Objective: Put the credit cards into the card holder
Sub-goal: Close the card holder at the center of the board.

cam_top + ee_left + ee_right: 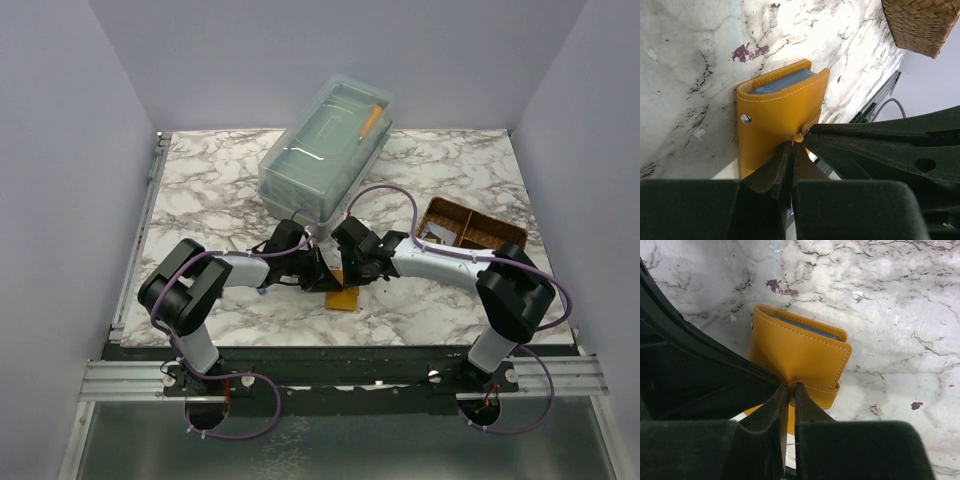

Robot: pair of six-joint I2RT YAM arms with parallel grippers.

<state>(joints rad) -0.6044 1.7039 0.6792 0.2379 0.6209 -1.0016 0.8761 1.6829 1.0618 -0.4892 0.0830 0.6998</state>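
Note:
The card holder is an orange-tan folded wallet lying on the marble table between the two arms. In the left wrist view it shows a snap stud and grey-blue card edges tucked in its fold. These edges also show in the right wrist view. My left gripper is shut against the middle of the wallet's face. My right gripper is shut on the little snap tab of the wallet. Both grippers meet over it in the top view, left gripper, right gripper. No loose card lies on the table.
A clear lidded plastic box with an orange pen on top stands just behind the grippers. A brown woven divided tray sits at the right and holds something flat and grey; it also shows in the left wrist view.

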